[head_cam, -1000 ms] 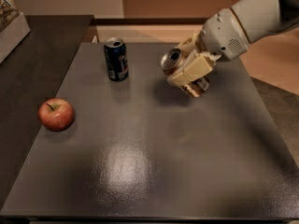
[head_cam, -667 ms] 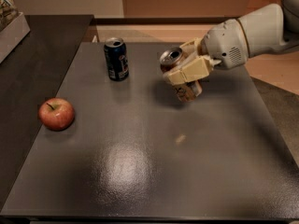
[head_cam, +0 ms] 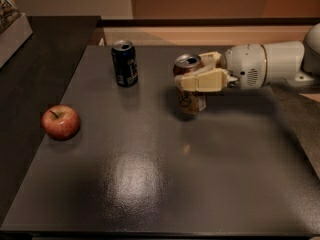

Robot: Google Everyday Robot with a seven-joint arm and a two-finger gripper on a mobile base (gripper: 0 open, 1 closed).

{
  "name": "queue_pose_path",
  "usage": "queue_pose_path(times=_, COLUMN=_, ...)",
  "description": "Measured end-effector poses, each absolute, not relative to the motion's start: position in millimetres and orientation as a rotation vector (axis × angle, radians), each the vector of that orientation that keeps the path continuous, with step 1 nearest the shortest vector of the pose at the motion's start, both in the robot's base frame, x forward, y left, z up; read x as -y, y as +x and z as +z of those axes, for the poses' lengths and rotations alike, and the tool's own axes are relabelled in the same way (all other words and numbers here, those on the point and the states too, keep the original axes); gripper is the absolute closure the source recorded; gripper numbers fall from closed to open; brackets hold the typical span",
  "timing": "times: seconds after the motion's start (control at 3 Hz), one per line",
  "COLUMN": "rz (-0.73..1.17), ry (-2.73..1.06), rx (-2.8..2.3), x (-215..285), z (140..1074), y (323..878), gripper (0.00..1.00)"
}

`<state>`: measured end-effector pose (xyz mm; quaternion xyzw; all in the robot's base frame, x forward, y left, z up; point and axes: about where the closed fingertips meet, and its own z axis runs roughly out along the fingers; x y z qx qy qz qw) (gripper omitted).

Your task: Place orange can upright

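Orange can point(head_cam: 192, 100) stands upright, or very nearly so, in the far half of the table point(head_cam: 150, 184), right of the middle. My end effector point(head_cam: 194, 70) reaches in from the right edge and is clamped across the can's upper body, one finger point(head_cam: 200, 80) on the near side and the other behind.

I judge the step in hand to be the set-down and release. Nearest to me, the apple point(head_cam: 60, 122) by the left edge is well apart and no concern. At the can itself, I cannot tell whether the base touches the table or hangs just above it. I would ease it straight down until it bears, hold the wrist level, then open the fingers slowly and evenly so neither drags the can over. After that I would back out toward the right edge without brushing it. Farther off, the dark blue can point(head_cam: 124, 63) near the far edge, to the left, leaves room.

The orange can is bronze-orange metal with dark markings low on its side, and its silver top faces up.
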<state>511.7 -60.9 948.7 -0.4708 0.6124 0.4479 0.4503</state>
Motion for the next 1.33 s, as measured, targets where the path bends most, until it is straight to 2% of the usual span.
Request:
queue_pose_path(times=0.67, rz=1.172, ry=-1.087, rx=-1.463, x=67, z=931, y=511, gripper=1.00)
queue_pose_path(times=1.0, rz=1.178, ry=-1.085, rx=-1.432, x=67, z=924, y=509, gripper=0.82)
queue_pose_path(times=1.33, rz=1.173, ry=-1.090, rx=-1.401, x=66, z=917, y=507, gripper=0.59)
